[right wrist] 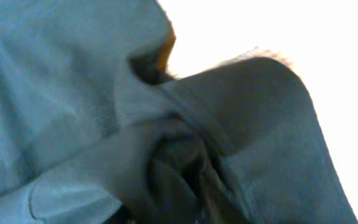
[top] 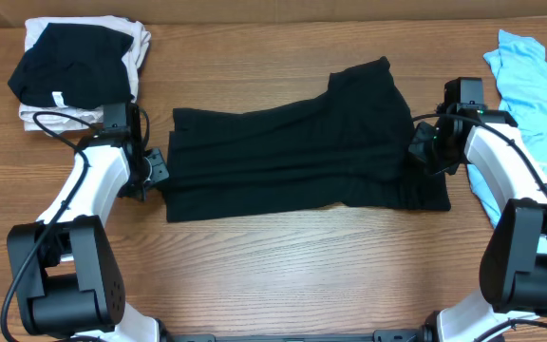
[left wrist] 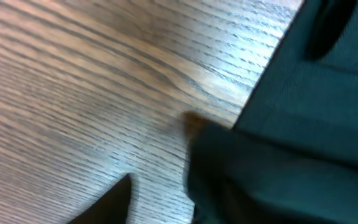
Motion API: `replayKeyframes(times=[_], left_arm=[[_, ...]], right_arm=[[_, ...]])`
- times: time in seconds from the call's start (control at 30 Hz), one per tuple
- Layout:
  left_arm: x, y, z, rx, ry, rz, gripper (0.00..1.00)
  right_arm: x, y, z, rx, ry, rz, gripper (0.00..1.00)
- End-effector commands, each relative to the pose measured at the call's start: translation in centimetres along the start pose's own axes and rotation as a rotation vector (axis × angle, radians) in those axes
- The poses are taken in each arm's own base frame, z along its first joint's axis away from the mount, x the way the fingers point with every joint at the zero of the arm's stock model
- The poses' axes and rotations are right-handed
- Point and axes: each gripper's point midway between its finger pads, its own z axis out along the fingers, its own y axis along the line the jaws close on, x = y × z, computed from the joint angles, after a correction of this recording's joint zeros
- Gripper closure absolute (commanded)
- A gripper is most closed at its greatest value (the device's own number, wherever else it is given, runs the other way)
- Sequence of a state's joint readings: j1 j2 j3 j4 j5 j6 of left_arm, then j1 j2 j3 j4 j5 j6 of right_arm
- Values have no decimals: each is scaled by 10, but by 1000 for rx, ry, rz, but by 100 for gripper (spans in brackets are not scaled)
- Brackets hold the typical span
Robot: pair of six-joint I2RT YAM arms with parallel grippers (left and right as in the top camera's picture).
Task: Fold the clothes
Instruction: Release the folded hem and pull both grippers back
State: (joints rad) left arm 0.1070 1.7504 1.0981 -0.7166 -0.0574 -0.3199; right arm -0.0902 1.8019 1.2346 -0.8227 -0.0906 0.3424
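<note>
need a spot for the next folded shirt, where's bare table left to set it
Widest bare wood: the table in front of the black T-shirt, out to the near edge. Also the back strip between folded stack and light-blue shirt. Crowded at the T-shirt's ends, where left gripper and right gripper sit.

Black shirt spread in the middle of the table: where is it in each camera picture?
Overhead: the black shirt lies across the table's centre.
Left wrist: the black shirt covers the right side and bottom, seen at its edge.
Right wrist: bunched fabric, looking greyish, fills nearly the whole frame.
Shared landmark: the wood-grain table, seen overhead and from the left wrist; it is not recognisable from the right wrist.
</note>
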Motion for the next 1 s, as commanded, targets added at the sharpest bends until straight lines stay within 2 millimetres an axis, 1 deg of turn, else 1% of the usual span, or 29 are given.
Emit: replayKeyframes(times=[0.0,0.1,0.17,0.2,0.27,0.33,0.43,0.53,0.57,0.63,0.7,0.77,0.87,0.97], left_arm=[[0,9,0,-26,-13,-15,28],[-6,7,-3,-22,-27,9,16],[-15,4,-13,-14,-39,30,9],[-21,1,-20,-7,-45,38,7],[-33,-5,-37,16,-60,64,4],[-50,-14,-59,54,-91,111,2],[-75,-28,-92,108,-156,159,2],[-92,-40,-118,161,-214,213,1],[-104,-48,-129,192,-251,250,1],[-107,-52,-128,207,-247,272,1],[-104,-57,-118,224,-206,294,2],[-97,-62,-100,245,-130,312,3],[-82,-68,-69,247,-7,325,10],[-73,-73,-43,228,63,342,11]], right_arm=[[-17,-1,-13,18,-51,0,67],[-23,8,-29,-2,-46,-27,64],[-33,16,-53,-13,-56,-38,63],[-39,21,-65,-20,-66,-50,63],[-48,31,-87,-47,-87,-87,62],[-58,45,-115,-94,-116,-134,57],[-67,63,-154,-155,-164,-195,50],[-74,72,-180,-186,-209,-223,47],[-79,76,-190,-197,-239,-228,46],[-80,77,-191,-200,-245,-230,44],[-80,77,-191,-200,-243,-229,44],[-80,77,-190,-200,-242,-229,43],[-80,76,-190,-199,-243,-230,42],[-80,75,-190,-194,-240,-232,41]])
